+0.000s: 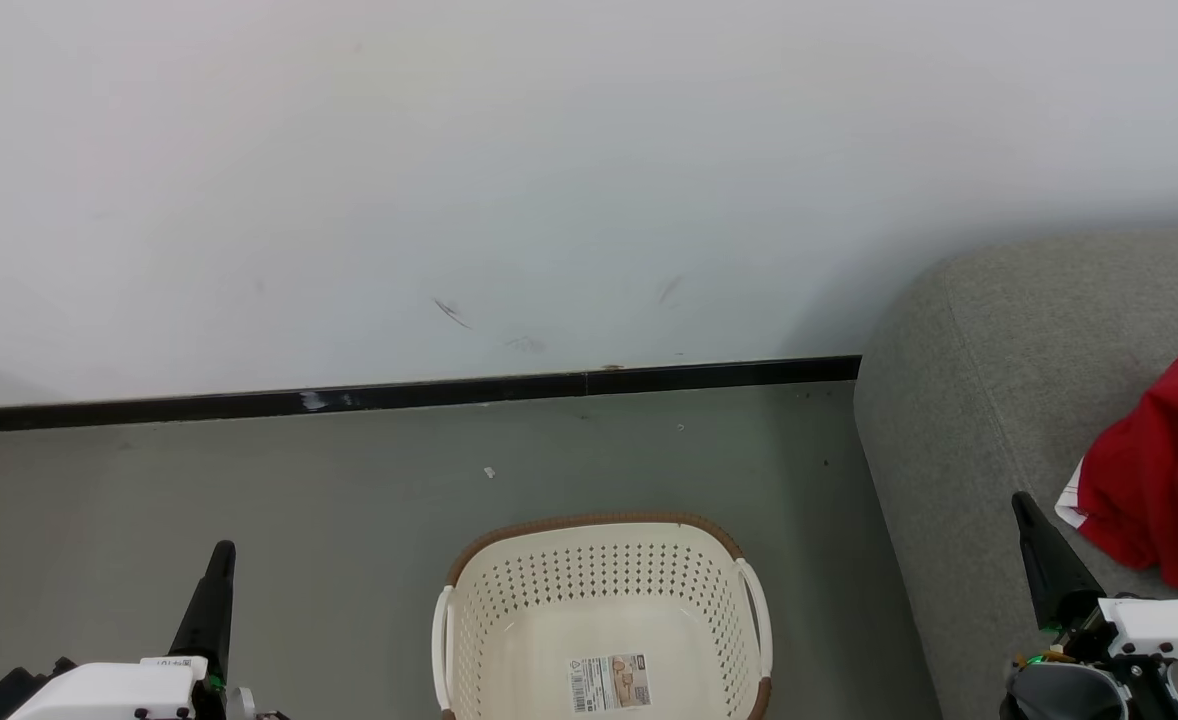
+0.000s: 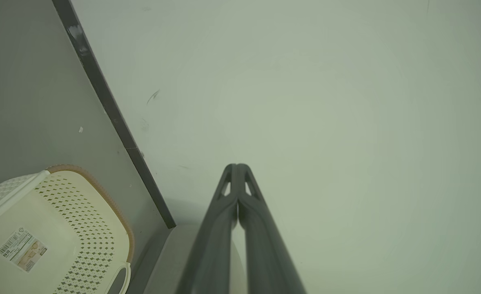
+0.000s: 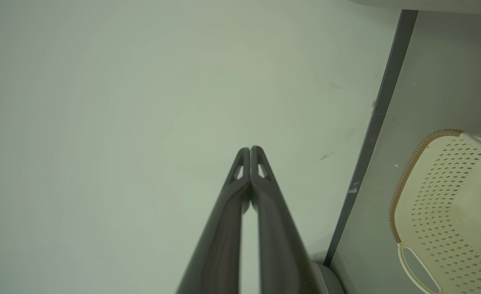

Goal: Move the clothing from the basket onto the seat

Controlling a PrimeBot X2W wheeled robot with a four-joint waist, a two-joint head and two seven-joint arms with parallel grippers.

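Note:
The cream basket (image 1: 604, 560) with a brown rim stands on the floor at bottom centre, and only a label shows on its bottom. It also appears as the basket (image 2: 61, 212) at lower left of the left wrist view and the basket (image 3: 448, 196) at right of the right wrist view. Red clothing (image 1: 1164, 470) with a white striped edge lies bunched on the grey-green seat (image 1: 959, 400) at right. My left gripper (image 1: 221, 555) is shut and holds nothing, left of the basket; its tips (image 2: 237, 166) meet. Over the seat's front, beside the clothing, my right gripper (image 1: 1021, 500) is shut, its tips (image 3: 250, 149) touching.
A white wall (image 1: 549, 180) with a black baseboard (image 1: 399, 395) runs behind the basket. Grey floor (image 1: 349, 500) spreads left of the basket and between it and the seat's side.

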